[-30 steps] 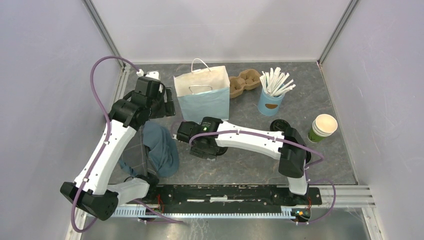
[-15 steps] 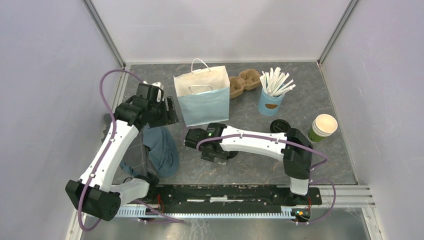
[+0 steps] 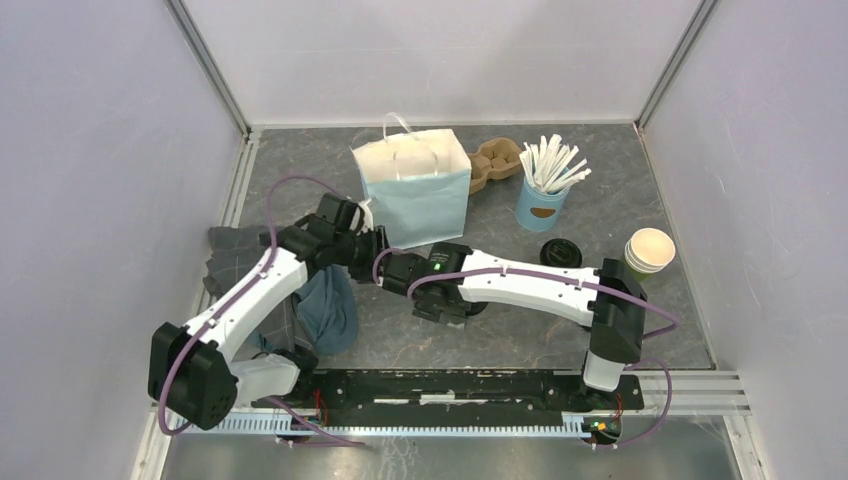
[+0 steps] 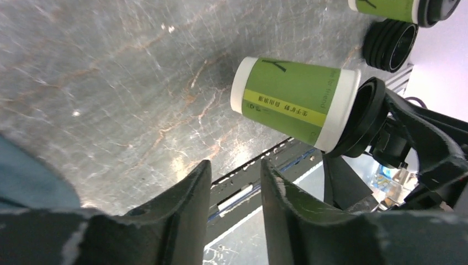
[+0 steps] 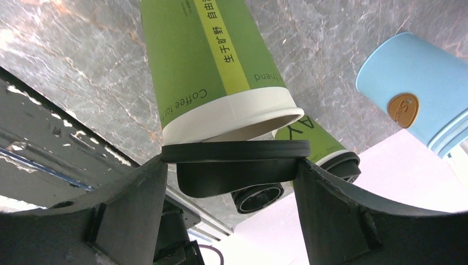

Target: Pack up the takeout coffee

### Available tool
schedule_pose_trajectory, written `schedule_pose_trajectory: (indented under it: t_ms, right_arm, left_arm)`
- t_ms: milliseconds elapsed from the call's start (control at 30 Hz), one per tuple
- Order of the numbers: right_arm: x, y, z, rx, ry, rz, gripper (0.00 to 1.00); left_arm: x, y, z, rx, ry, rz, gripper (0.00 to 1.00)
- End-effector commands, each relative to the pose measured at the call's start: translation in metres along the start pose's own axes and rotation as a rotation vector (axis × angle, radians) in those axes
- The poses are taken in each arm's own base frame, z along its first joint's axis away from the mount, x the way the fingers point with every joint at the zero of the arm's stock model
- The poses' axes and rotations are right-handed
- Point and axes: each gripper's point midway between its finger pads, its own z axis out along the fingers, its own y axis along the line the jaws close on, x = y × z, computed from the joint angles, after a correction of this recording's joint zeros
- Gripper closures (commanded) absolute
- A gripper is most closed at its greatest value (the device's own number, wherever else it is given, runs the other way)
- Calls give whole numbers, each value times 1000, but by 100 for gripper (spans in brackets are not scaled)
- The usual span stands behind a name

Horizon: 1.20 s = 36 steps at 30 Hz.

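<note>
The right gripper (image 5: 232, 163) stands wide, its two fingers pressed against opposite edges of the round black plastic lid (image 5: 237, 178) of the takeout coffee (image 5: 204, 66), a small dark-green paper cup with a lighter green stripe and a white rim. It holds only that lid, just above the cup's open rim. The cup stands upright on the grey marbled table (image 3: 500, 330). The left gripper (image 4: 235, 171) is just beside it, its fingers parted by a narrow gap with nothing between them, facing the side of the cup (image 4: 292, 99) without touching it. From above, both grippers meet in front of the lower left corner of the light-blue paper bag with a cream top and white handles (image 3: 415, 190), which stands upright near the back of the table. A dark-blue cloth (image 3: 325, 305) lies beside the left arm. To the right are a brown cardboard cup carrier (image 3: 497, 160), a light-blue cup of white sticks (image 3: 541, 208), a green cup with a black lid (image 3: 562, 252) on it and a lidless green cup (image 3: 647, 252), all well apart from the grippers.
</note>
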Motion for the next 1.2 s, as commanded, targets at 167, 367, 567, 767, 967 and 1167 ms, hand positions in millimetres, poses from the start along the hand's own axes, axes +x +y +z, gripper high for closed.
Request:
schedule_pose_trajectory:
  t_ms: [167, 367, 567, 767, 967, 1167]
  right_arm:
    - [-1, -6, -5, 8, -31, 22, 18]
    - [-9, 0, 0, -14, -23, 12, 18]
    - [-8, 7, 3, -40, -9, 26, 19]
    - [-2, 7, 5, -35, 4, 21, 18]
    - [-5, 11, 5, -47, 1, 25, 18]
    - [-10, 15, 5, -66, -9, 24, 18]
  left_arm:
    - [19, -8, 15, 46, -91, -212, 62]
    - [35, -3, 26, 133, -151, -356, 64]
    - [50, -7, 53, 138, -160, -381, 66]
    - [49, -7, 66, 114, -183, -389, 68]
    - [47, -5, 79, 119, -207, -444, 69]
    - [49, -7, 94, 113, -175, -449, 69]
